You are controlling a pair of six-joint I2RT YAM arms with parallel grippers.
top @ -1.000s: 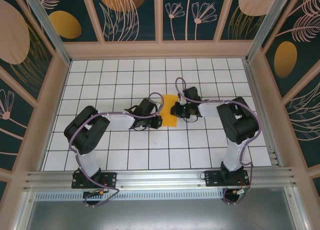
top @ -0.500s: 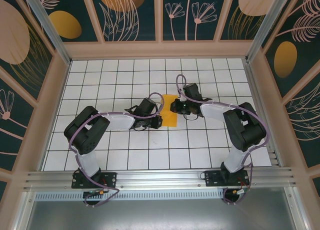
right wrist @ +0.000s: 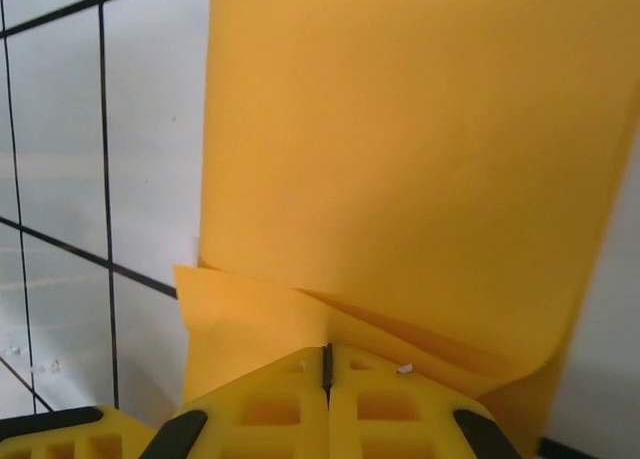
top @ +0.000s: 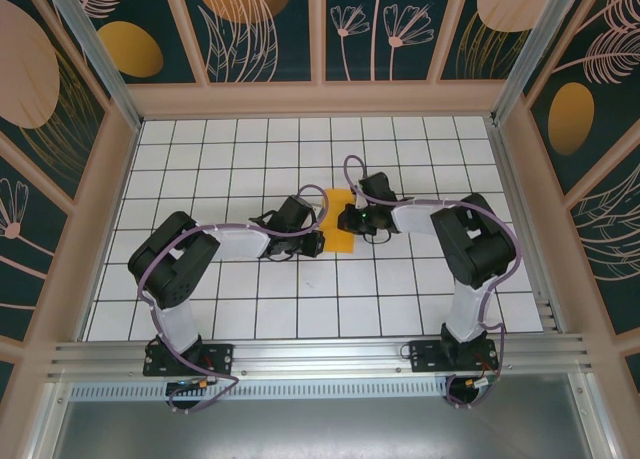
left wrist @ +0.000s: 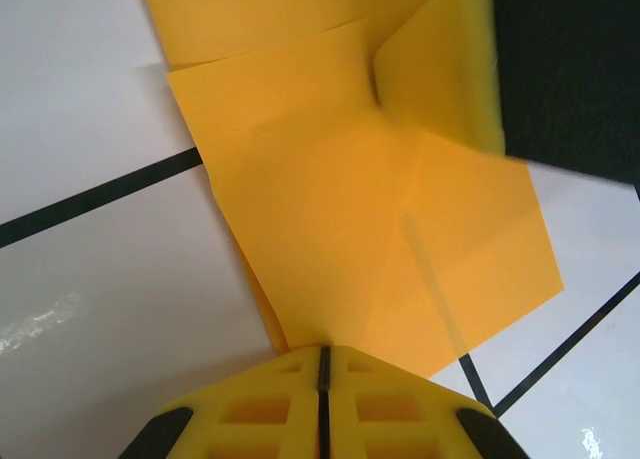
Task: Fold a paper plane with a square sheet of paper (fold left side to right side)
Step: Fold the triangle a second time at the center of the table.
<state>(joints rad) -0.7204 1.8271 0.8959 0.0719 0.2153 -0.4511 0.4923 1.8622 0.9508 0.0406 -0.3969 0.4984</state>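
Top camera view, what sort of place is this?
Probably an enclosed robot test cell: a grid-lined table, patterned wall panels around it, left arm and right arm bolted to an aluminium rail.

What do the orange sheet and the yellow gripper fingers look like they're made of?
The square sheet of paper looks like thin matte paper: it holds sharp creases and one flap curls. The left gripper has fingers of matte yellow moulded material with square recesses, plastic or rubber; I cannot tell which.
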